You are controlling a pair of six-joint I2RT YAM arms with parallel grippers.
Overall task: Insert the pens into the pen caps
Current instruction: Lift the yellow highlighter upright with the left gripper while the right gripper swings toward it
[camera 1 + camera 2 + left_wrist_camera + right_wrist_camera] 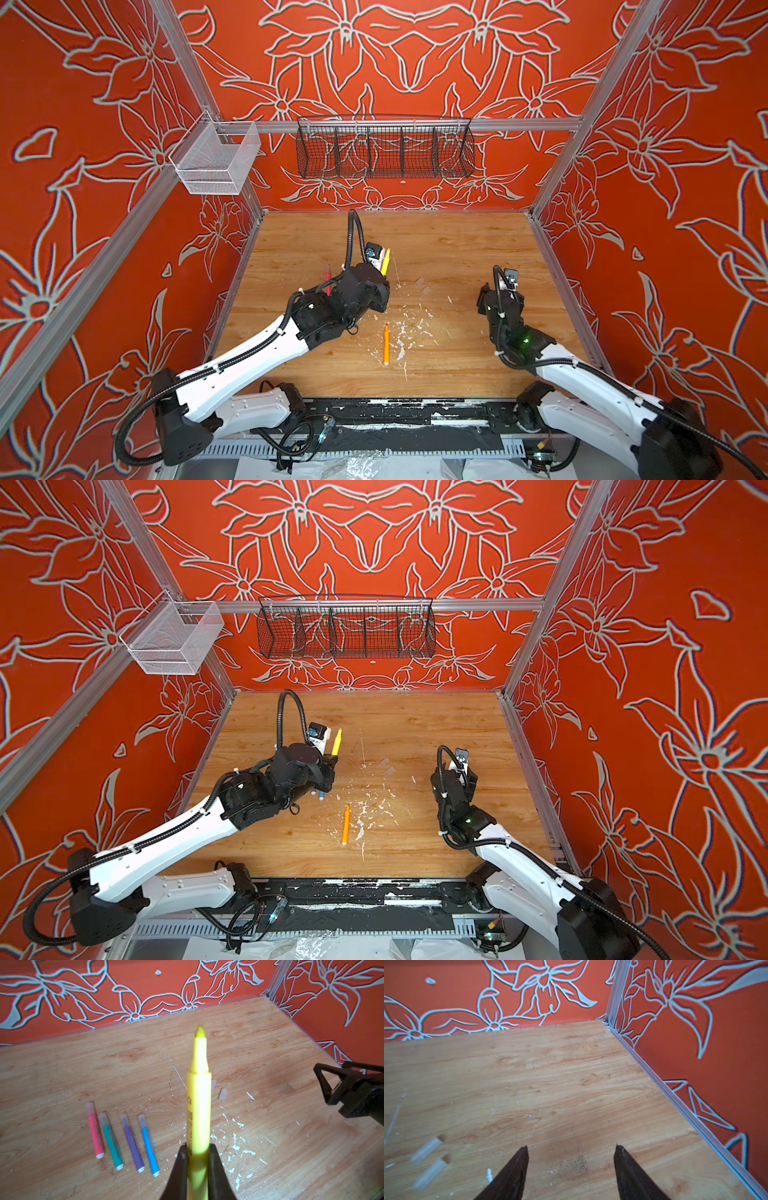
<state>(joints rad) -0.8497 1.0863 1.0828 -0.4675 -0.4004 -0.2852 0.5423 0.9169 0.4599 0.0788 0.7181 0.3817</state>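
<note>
Your left hand clamps the yellow pen low on its barrel; your right hand hangs open near two caps on the tabletop. They look light, slick: pinch mid-body.

i saw the wooden table scattered with white flecks around its middle. an orange pen lay among them. to the left, a pink pen, green pen, purple pen and blue pen lay side by side, each capped. a clear cap and a second cap lay loose nearby.
</note>
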